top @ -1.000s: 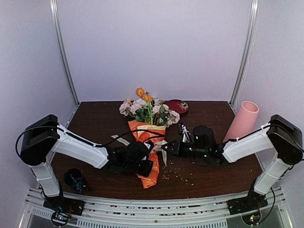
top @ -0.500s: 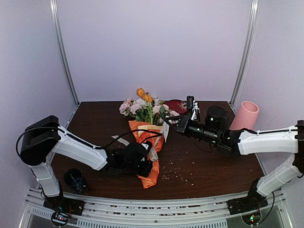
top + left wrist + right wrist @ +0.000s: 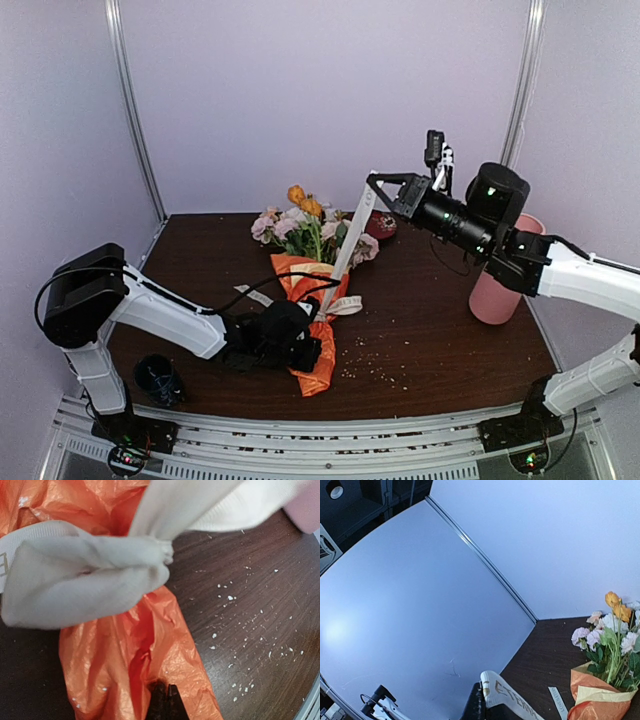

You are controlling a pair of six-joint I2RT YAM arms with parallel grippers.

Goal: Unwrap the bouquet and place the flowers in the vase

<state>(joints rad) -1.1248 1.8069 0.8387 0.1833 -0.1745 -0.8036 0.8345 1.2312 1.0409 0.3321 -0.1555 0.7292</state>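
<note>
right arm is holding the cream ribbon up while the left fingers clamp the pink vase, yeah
No: the left fingers clamp the orange paper, not the vase, which stands untouched at the right; the left wrist view shows it. The right fingers do hold the cream ribbon up.

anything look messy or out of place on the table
Yes: pale crumbs are scattered over the table right of the bouquet, and a loose ribbon end lies by its left side.

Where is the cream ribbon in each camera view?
Top external: ribbon, a taut diagonal at centre, up to the right gripper.
Left wrist: knotted loop, upper left.
Right wrist: printed end, bottom centre.
Shared landmark: the orange paper.
</note>
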